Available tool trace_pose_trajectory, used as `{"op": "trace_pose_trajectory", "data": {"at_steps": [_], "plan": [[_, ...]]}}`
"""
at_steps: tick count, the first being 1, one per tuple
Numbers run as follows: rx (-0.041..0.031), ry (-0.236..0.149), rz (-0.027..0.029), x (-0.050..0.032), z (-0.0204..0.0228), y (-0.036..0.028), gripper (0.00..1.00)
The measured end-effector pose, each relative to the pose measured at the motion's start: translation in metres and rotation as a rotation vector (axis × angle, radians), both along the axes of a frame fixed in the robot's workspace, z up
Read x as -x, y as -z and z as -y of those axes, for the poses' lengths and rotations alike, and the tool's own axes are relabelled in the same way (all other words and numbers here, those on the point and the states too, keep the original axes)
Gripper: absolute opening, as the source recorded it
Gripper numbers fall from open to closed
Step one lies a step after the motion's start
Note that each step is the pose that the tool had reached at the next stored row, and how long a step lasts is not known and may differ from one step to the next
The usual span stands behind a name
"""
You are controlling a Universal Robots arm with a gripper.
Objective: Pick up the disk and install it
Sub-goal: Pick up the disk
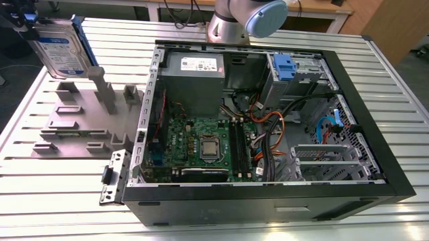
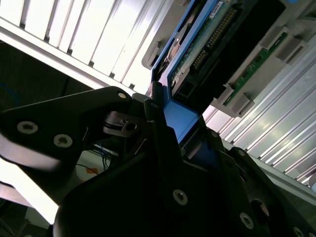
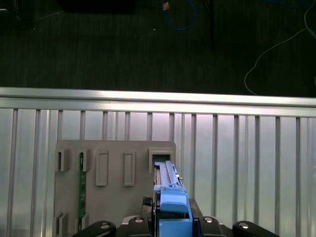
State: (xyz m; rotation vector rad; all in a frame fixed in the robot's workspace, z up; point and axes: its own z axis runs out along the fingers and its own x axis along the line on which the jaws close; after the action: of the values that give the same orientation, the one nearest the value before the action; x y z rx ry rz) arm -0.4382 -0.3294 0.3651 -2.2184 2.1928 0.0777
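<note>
Fingers (image 2: 154, 106) are clamping the disk (image 1: 62, 50) by its blue rail frame, one on each side, so the gripper (image 2: 180, 126) is carrying it. In the exterior view we are seeing the disk hanging upright, label facing the camera, at the exterior view's far left. It is above the back end of the grey fixture (image 1: 74, 115) and well apart from the computer case (image 1: 254, 206). Its lower edge is sitting near the top of one fixture post. We are judging it clear of its slot, though the first wrist view is not settling that.

We are judging the pick-up as done and the install as not started. The silver cage (image 1: 305, 75) with the blue latch (image 1: 284, 68) is standing at the case's far corner, beside the power supply (image 1: 194, 75). We are guessing that is the bay.

Getting the disk there is calling for a carry over the case's near side wall, then a turn to line the rails up with the bay.

The slatted table (image 1: 54, 201) around the fixture is giving open room on that side. Inside the case room is looking tight, with loose cables (image 1: 268, 120) lying just beside the cage. The case rim and the arm (image 1: 244, 17) behind it are hemming in the approach.
</note>
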Motion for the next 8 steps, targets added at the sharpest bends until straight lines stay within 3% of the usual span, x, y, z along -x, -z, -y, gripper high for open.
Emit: {"op": "trace_pose_trajectory", "data": {"at_steps": [8], "plan": [[0.0, 0.0, 0.0, 0.0, 0.0, -0.0015, 0.37]]}}
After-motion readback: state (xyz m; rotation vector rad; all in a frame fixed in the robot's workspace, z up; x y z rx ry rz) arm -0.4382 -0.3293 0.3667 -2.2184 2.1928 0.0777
